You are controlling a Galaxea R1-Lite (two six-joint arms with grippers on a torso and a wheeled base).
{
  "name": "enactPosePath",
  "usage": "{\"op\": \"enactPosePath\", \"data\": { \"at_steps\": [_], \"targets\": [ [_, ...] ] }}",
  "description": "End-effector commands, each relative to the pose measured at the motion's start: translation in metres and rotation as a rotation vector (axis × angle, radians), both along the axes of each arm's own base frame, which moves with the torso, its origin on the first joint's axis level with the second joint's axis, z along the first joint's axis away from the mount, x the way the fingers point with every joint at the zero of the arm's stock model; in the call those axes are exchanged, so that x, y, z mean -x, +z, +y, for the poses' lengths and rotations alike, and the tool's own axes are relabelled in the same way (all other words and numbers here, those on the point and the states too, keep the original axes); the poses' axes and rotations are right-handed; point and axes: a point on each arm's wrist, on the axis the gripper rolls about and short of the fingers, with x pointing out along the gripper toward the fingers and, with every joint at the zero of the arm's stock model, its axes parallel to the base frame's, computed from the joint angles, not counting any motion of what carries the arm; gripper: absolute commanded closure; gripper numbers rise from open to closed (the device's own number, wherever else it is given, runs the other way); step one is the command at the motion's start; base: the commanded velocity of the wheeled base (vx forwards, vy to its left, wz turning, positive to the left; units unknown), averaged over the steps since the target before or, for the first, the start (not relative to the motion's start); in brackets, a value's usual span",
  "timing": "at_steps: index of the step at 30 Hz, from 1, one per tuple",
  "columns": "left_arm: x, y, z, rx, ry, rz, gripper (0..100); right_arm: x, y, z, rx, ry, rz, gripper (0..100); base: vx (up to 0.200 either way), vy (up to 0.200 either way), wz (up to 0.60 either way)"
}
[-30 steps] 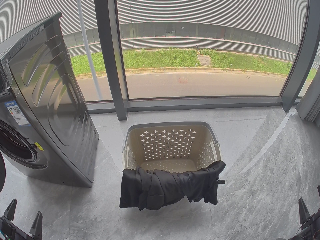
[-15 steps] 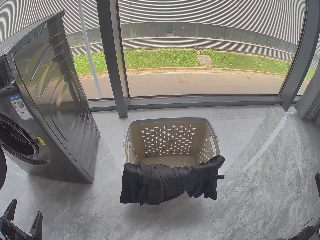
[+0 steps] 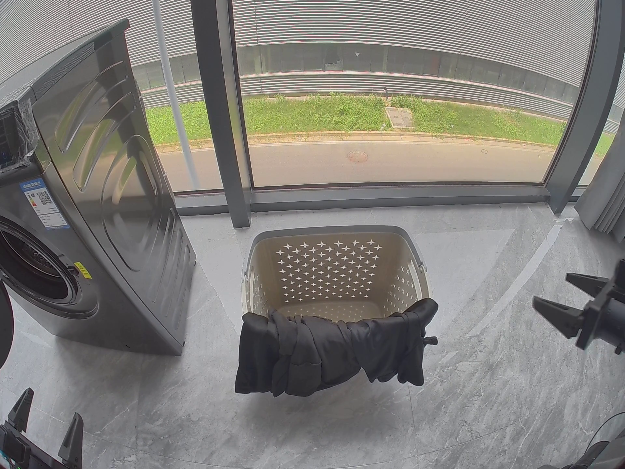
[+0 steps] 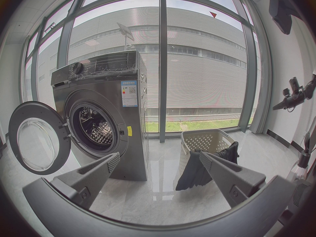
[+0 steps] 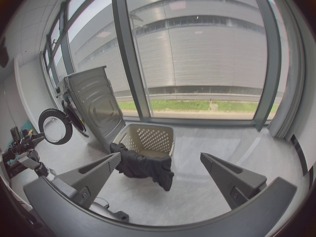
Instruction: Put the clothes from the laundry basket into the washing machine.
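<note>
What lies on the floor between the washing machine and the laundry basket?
Nothing stands there. In the head view, only bare grey floor separates the washing machine from the laundry basket.

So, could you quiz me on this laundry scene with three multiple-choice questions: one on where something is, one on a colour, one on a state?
1. Where is the black garment?
A. Draped over the near rim of the laundry basket
B. Folded on the windowsill
C. Flat on the floor by the curtain

2. What colour are the laundry basket's walls?
A. Blue
B. Beige
C. Red

3. How is the door of the washing machine?
A. Shut
B. Open
C. Taken off and laid on the floor

Answers:
1 A: it hangs over the rim nearest the robot, partly outside the basket.
2 B: the perforated walls are beige.
3 B: the left wrist view shows it swung wide on its hinge.
</note>
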Motion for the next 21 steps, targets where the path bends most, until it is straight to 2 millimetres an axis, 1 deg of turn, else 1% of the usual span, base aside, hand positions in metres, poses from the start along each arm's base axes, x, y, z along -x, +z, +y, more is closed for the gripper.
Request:
{"op": "enactPosePath", "data": {
  "at_steps": [1,4,5,6,7,8,9,10,11,13,15,18,21],
  "targets": [
    [0.0,-0.005,0.0,-0.002,-0.004,0.001,0,-0.112,-0.074,0.068,0.077,0.142,0.36,0,0.0,0.0,0.0],
    [0.0,-0.005,0.0,-0.002,-0.004,0.001,0,-0.129,-0.096,0.074,0.098,0.142,0.424,0,0.0,0.0,0.0],
    [0.0,-0.005,0.0,-0.002,-0.004,0.001,0,-0.131,-0.099,0.075,0.1,0.141,0.428,0,0.0,0.0,0.0],
    [0.0,-0.005,0.0,-0.002,-0.004,0.001,0,-0.138,-0.108,0.078,0.104,0.14,0.441,0,0.0,0.0,0.0],
    [0.0,-0.005,0.0,-0.002,-0.004,0.001,0,-0.142,-0.113,0.079,0.103,0.138,0.442,0,0.0,0.0,0.0],
    [0.0,-0.005,0.0,-0.002,-0.004,0.002,0,-0.145,-0.117,0.08,0.104,0.137,0.446,0,0.0,0.0,0.0],
    [0.0,-0.005,0.0,-0.002,-0.004,0.002,0,-0.145,-0.117,0.08,0.104,0.137,0.446,0,0.0,0.0,0.0],
    [0.0,-0.005,0.0,-0.002,-0.004,0.001,0,-0.15,-0.127,0.083,0.111,0.138,0.467,0,0.0,0.0,0.0],
    [0.0,-0.005,0.0,-0.003,-0.004,0.001,0,-0.152,-0.132,0.083,0.114,0.138,0.478,0,0.0,0.0,0.0],
    [0.0,-0.005,0.0,-0.002,-0.004,0.001,0,-0.155,-0.136,0.084,0.118,0.138,0.489,0,0.0,0.0,0.0],
    [0.0,-0.005,0.0,-0.002,-0.004,0.001,0,-0.16,-0.147,0.09,0.124,0.146,0.505,0,0.0,0.0,0.0],
    [0.0,-0.005,0.0,-0.002,-0.004,0.001,0,-0.165,-0.153,0.094,0.116,0.146,0.506,0,0.0,0.0,0.0],
    [0.0,-0.005,0.0,-0.002,-0.004,0.001,0,-0.175,-0.159,0.097,0.124,0.113,0.507,0,0.0,0.0,0.0]
  ]
}}
